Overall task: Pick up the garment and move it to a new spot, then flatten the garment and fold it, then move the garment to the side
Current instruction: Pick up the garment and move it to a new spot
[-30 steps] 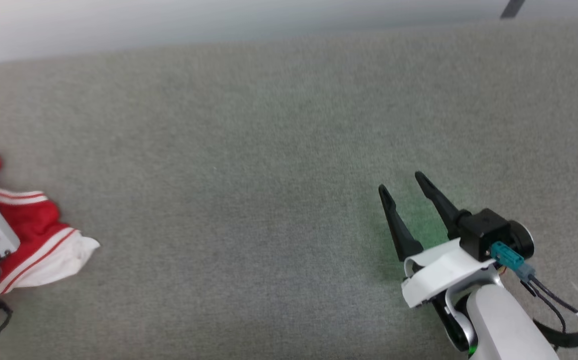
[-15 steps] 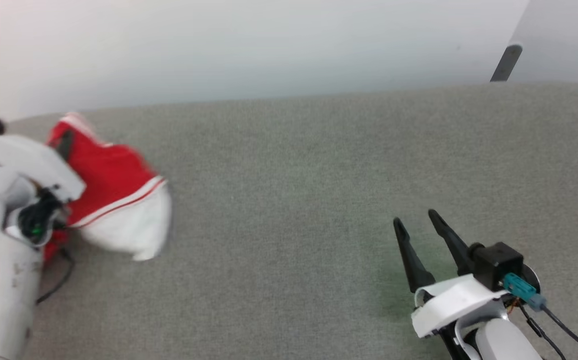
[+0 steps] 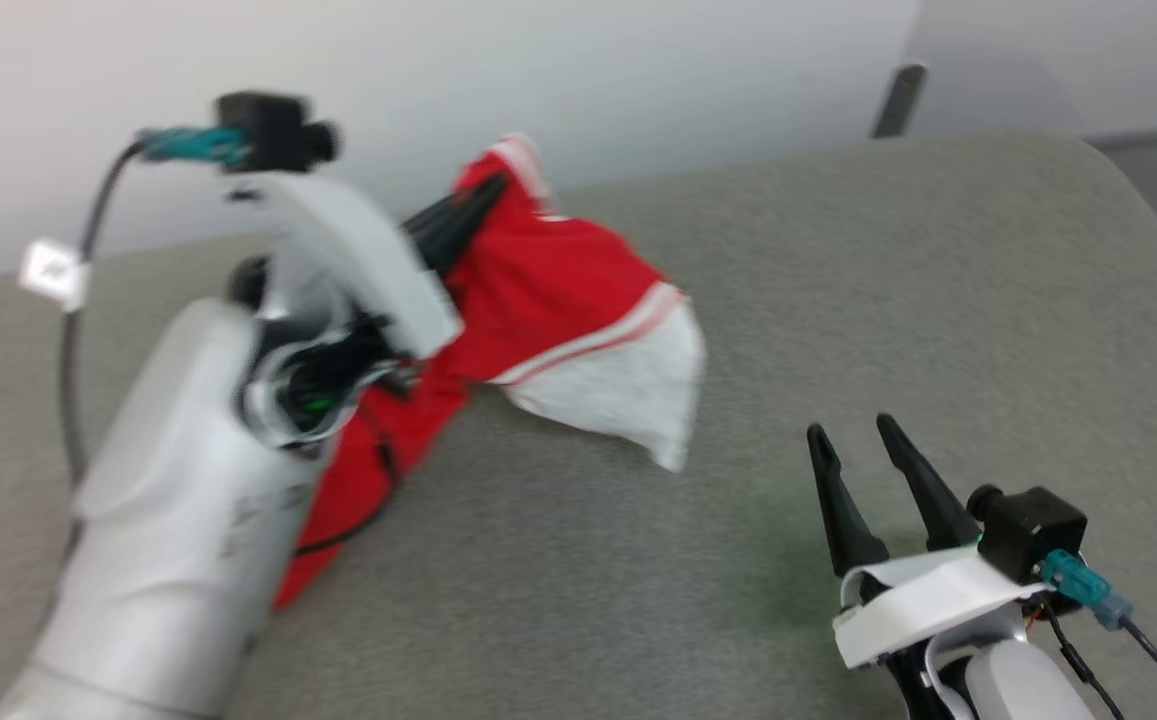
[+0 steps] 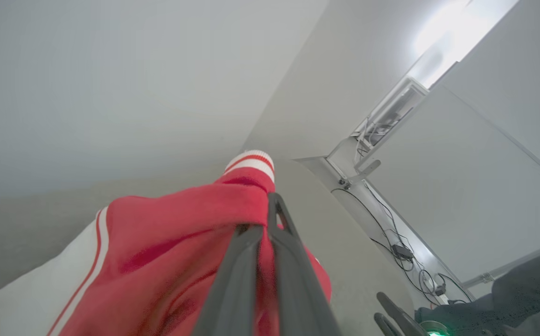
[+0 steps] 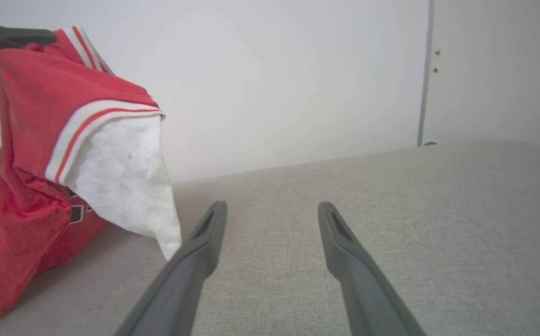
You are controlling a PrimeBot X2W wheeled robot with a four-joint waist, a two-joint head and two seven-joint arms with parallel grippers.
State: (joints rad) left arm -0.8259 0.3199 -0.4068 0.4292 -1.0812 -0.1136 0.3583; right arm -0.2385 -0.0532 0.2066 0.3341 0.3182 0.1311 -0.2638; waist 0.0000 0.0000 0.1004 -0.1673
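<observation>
Your left claw (image 3: 483, 195) is clenched on the garment (image 3: 558, 290), pinching a fold of red cloth just below the striped trim. It holds that end raised above the table (image 3: 938, 280), toward the far edge and left of the middle. The red body hangs down from the grip and its lower end rests on the grey table top, while the white sleeve (image 3: 628, 390) dangles free on the right. Your right claw (image 3: 852, 428) sits toward the front right corner, released, fingers spread over bare table, apart from the sleeve
</observation>
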